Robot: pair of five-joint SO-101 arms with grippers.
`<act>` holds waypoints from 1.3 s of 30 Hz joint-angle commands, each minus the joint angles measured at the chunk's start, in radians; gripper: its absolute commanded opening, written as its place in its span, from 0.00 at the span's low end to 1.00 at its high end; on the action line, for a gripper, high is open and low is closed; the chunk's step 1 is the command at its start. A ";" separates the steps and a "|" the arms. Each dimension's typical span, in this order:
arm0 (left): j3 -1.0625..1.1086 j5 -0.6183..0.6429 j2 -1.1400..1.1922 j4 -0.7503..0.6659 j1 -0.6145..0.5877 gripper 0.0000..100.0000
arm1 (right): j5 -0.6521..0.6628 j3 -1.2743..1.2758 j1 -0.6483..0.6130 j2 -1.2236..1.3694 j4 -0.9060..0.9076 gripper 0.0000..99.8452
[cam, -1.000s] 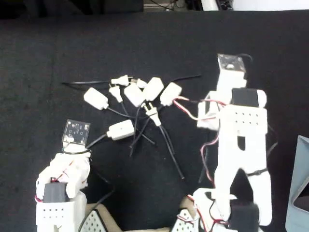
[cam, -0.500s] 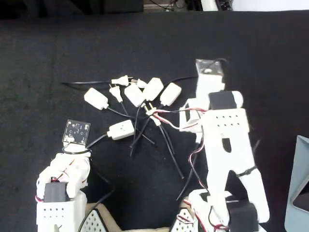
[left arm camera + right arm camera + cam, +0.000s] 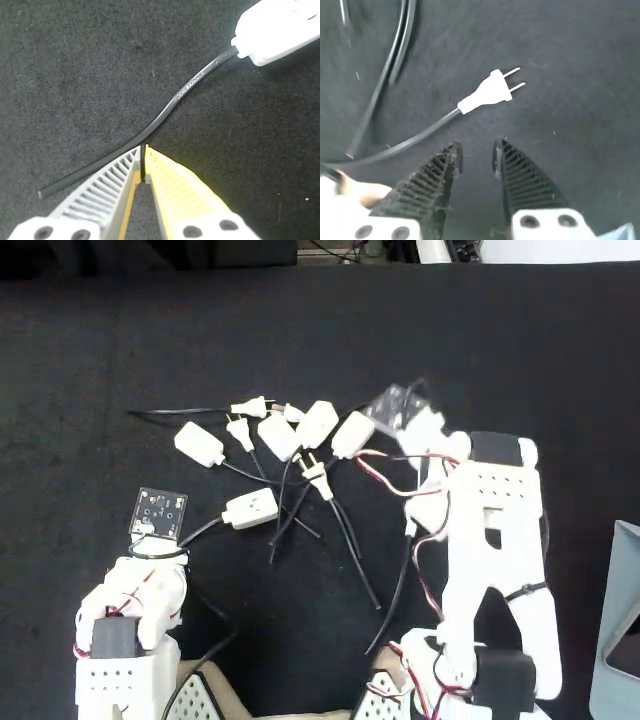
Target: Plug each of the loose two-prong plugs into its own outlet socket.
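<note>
Your spread right hand (image 3: 475, 150) sits at 3 o'clock of the pile (image 3: 315, 423); pinch the light plug (image 3: 492, 90) by its hard body, not its floppy cord (image 3: 415, 135).

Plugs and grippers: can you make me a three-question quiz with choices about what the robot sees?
1. Where is the white plug in the right wrist view?
A) on the table ahead of the right gripper
B) inside that gripper
C) in a socket

2. What colour is the cable by the left gripper?
A) red
B) green
C) black

3. How is the left gripper?
A) wide open
B) shut
C) holding a plug

Answers:
1 A, the plug lies free on the table beyond the open, empty gripper.
2 C, the cord is black.
3 B, it is closed with no gap.
</note>
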 commanded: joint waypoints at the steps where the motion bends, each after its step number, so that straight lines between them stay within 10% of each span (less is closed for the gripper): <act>1: 0.019 0.005 -0.009 0.006 0.002 0.03 | 0.178 0.116 0.049 0.010 -0.184 0.11; 8: 0.019 0.005 -0.009 0.006 0.002 0.03 | 0.239 0.358 0.052 0.005 -0.568 0.12; 27: 0.019 0.005 -0.009 0.006 0.002 0.03 | 0.330 0.503 -0.011 0.007 -0.698 0.25; 39: 0.019 0.005 -0.009 0.006 0.002 0.03 | 0.068 0.435 -0.149 0.013 -0.752 0.25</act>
